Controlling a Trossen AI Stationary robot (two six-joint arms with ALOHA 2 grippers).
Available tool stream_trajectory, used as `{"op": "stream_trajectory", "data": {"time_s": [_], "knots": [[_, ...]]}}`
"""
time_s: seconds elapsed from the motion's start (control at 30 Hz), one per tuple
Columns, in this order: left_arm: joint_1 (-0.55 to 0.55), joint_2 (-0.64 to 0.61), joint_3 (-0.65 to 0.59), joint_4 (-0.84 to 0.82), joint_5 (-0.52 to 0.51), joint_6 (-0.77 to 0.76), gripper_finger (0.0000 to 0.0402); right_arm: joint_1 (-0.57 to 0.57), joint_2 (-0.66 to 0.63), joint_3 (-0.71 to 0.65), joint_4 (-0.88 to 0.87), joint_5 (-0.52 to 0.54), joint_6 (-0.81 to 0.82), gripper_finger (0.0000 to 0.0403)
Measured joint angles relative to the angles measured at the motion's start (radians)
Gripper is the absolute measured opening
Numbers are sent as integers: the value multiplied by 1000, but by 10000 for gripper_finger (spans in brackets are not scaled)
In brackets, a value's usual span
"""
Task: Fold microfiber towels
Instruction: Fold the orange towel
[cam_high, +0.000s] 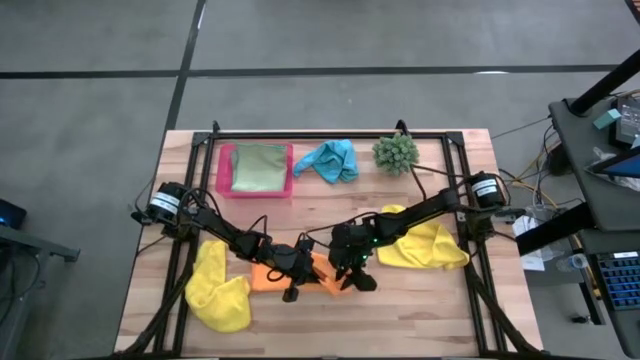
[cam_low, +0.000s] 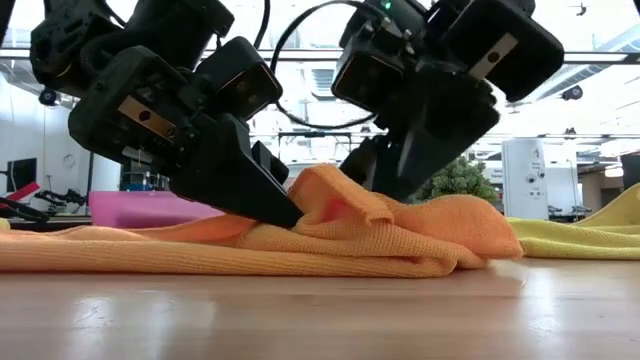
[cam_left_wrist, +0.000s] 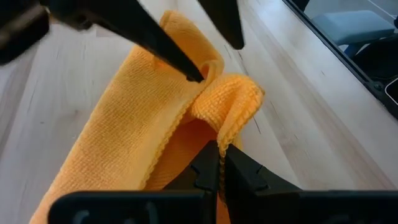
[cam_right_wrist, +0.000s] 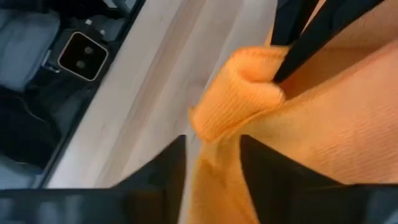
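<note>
The orange towel (cam_high: 300, 275) lies bunched on the table near the front middle, and both grippers are low on it. My left gripper (cam_high: 291, 283) is shut on it and also shows in the low view (cam_low: 285, 212). My right gripper (cam_high: 352, 272) is closing on a raised fold beside it (cam_low: 385, 190). One yellow towel (cam_high: 220, 290) lies crumpled at front left, another (cam_high: 428, 245) at the right. The light green towel (cam_high: 258, 167) lies on the pink tray (cam_high: 226, 172). The turquoise towel (cam_high: 330, 160) lies crumpled at the back. My left gripper pinches a hemmed edge of the orange towel (cam_left_wrist: 224, 138) between its two fingers, beside a raised corner fold. The fingers come slanting down from the table's left. The rest of the towel lies slack on the table. My right gripper has a raised fold of the orange towel (cam_right_wrist: 214, 134) between its two fingers, several layers thick. The fingers come slanting down from the table's right, close to my left gripper's fingers. The fold stands a little above the table; the rest lies on it.
A spiky green plant ball (cam_high: 395, 152) stands at the back right. The two arms nearly meet over the towel. Black frame rails (cam_high: 470, 280) run along the table's left and right sides. Bare wood (cam_high: 400, 320) lies along the front edge.
</note>
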Motion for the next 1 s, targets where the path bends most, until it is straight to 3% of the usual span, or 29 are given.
{"op": "stream_trajectory", "data": {"time_s": [0.17,0.37,0.77,0.9,1.0], "knots": [[0,0,0,-7,0,0,0,0,-12,0,-9,11,-43,29],[0,0,0,-9,0,0,0,2,-21,5,-58,41,-67,9],[10,0,1,-7,-57,0,0,3,-108,169,-545,654,-242,8],[12,0,1,-7,-58,-1,0,2,-100,175,-548,876,-218,8],[12,0,1,-8,-58,-2,0,1,-99,160,-507,888,-178,8]]}}
